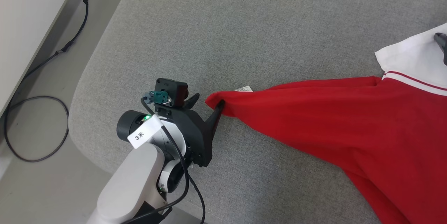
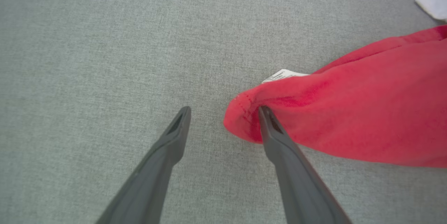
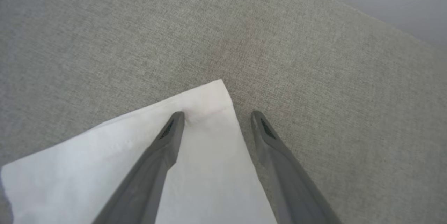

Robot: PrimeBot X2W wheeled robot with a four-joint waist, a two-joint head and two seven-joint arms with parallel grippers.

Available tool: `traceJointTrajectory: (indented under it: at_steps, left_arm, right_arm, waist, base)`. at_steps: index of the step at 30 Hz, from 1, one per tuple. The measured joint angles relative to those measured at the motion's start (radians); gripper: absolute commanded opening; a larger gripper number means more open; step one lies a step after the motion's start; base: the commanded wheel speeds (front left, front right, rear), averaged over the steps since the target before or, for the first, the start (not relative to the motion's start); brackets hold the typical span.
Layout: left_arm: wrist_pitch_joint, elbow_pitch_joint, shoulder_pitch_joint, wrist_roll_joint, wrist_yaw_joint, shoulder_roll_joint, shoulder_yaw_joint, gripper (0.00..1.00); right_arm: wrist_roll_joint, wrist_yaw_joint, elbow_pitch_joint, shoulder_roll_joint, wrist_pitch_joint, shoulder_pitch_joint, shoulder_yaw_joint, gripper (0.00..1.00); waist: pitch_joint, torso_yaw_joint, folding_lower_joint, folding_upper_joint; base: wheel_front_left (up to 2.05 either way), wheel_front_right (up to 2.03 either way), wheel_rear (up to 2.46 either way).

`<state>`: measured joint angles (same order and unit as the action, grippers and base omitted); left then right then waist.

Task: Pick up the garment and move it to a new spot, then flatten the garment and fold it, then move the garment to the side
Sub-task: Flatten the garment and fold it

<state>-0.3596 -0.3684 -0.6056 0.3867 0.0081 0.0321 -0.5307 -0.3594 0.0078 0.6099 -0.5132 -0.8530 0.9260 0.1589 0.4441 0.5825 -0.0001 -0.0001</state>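
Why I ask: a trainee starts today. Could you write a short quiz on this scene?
1. True or false: the left hand is open.
2. One finger of the right hand overlaps which part of the garment? A red corner; B white corner; C striped band.
3. Fill in: beside the red corner at the left hand lies a small white ____.
Key: 1 true; 2 B; 3 label.
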Motion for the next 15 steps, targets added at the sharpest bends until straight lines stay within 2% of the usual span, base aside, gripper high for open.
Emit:
traceJointTrajectory:
  at_steps: [1,2,3,4,5,6,12,15]
  left_arm:
    - [0.001,-0.001,0.000,0.004,-0.002,0.000,-0.006,1.00]
    - [0.001,-0.001,0.000,0.004,-0.002,0.000,-0.006,0.97]
    - [0.003,-0.001,0.000,0.004,-0.008,-0.001,-0.008,0.85]
    - [0.012,-0.001,0.000,0.008,-0.009,-0.001,-0.012,0.31]
    - [0.014,-0.001,0.000,0.011,-0.009,-0.001,-0.012,0.23]
    - [0.018,-0.002,0.000,0.013,-0.010,-0.001,-0.014,0.00]
    - [0.045,-0.012,-0.019,0.019,-0.016,-0.002,-0.014,0.00]
    - [0.077,-0.010,-0.038,0.019,-0.006,-0.003,0.001,0.00]
  right_arm:
    - [0.000,-0.008,0.006,0.003,0.001,0.003,0.000,0.99]
    - [0.000,-0.008,0.006,0.003,0.001,0.003,0.000,0.75]
    - [0.001,-0.009,0.009,0.004,0.001,0.003,0.000,0.55]
    - [0.007,-0.018,0.015,0.004,0.001,0.003,0.003,0.28]
    - [0.012,-0.021,0.020,0.004,0.001,0.003,0.003,0.14]
    - [0.012,-0.023,0.028,0.004,0.001,0.003,0.003,0.00]
    - [0.014,-0.022,0.034,0.004,0.021,0.004,0.008,0.00]
    - [0.019,-0.019,0.036,0.011,0.046,0.010,0.016,0.00]
  waist:
    - [0.002,0.000,0.0000,0.0000]
    - [0.002,0.000,0.0000,0.0000]
    - [0.002,0.000,0.0001,0.0000]
    - [0.004,0.000,0.0000,0.0000]
    - [0.004,0.000,0.0000,0.0000]
    - [0.004,0.000,0.0000,0.0000]
    - [-0.001,0.000,0.0000,0.0000]
    - [-0.008,-0.004,0.0000,0.0001]
  base:
    - [0.00,0.00,0.00]
    - [0.00,0.00,0.00]
    - [0.00,0.00,0.00]
    - [0.00,0.00,0.00]
    - [0.00,0.00,0.00]
    - [0.00,0.00,0.00]
    - [0.00,0.00,0.00]
    - [0.00,0.00,0.00]
